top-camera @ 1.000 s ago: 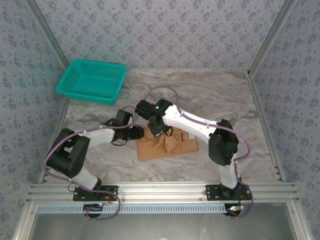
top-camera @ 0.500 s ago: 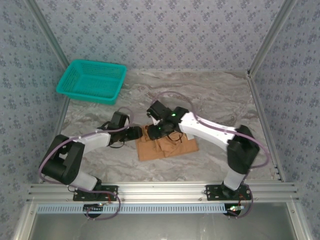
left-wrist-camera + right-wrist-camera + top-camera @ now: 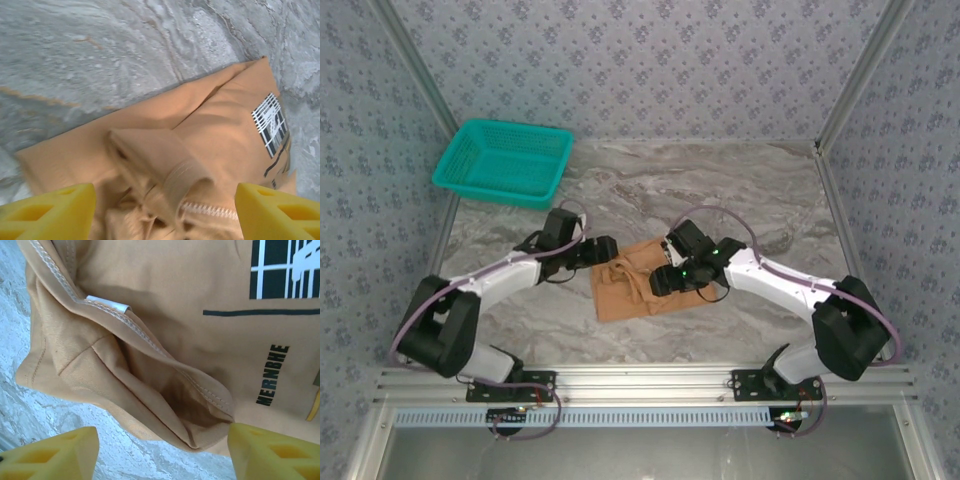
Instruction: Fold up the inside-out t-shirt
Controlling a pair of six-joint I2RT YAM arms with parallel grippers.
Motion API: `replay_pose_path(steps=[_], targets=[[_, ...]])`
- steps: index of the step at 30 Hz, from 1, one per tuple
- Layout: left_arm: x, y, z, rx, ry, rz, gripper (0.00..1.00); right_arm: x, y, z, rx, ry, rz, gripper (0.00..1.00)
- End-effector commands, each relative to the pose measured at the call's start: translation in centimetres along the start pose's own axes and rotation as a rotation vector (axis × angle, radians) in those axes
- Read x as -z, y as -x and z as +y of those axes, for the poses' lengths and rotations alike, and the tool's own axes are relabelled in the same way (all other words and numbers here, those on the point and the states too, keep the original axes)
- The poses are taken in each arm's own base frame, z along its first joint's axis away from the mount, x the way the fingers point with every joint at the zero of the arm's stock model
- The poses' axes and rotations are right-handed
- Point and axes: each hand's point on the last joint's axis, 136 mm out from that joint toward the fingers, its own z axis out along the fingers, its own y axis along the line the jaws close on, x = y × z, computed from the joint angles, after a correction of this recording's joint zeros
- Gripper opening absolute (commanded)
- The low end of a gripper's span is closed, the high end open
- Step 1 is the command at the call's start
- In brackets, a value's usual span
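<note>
- The inside-out t-shirt (image 3: 642, 291) lies as a rumpled, half-folded bundle near the middle of the marble tabletop (image 3: 720, 190), well apart from the teal basket (image 3: 505, 160).
- I judge it light, soft and limp. It will sag and slide, so I'd pinch a stitched hem (image 3: 150, 347) or a corner rather than the loose middle cloth.
- My left pincer (image 3: 162, 212) hovers over the shirt's left edge, fingers spread wide, holding nothing.
- My right pincer (image 3: 160, 450) hangs over the right part, just above a gaping fold near the white tag (image 3: 107, 304). It is equally wide and empty.
</note>
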Motion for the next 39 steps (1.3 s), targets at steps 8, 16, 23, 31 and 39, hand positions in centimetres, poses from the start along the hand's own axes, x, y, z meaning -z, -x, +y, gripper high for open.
replay_pose_path(steps=[8,16,23,31,39], targets=[[-3.5,0.3,-2.2,0.005,-0.046,0.083,0.54,-1.7,-0.7,-0.8,-0.017,0.052,0.0,0.73],[-3.8,0.4,-1.1,0.003,-0.007,0.075,0.35,-2.9,-0.6,-0.7,-0.024,0.073,0.0,0.57],[-3.4,1.2,-0.4,-0.006,0.01,0.05,0.16,-2.3,0.8,0.3,0.0,0.089,-0.054,0.23],[-2.8,3.0,-0.4,-0.041,0.012,0.026,0.06,-0.4,1.7,4.0,0.102,0.147,-0.108,0.02],[-2.4,4.1,-0.2,-0.056,0.025,0.013,0.06,-0.2,1.3,8.2,0.201,0.232,-0.097,0.04]])
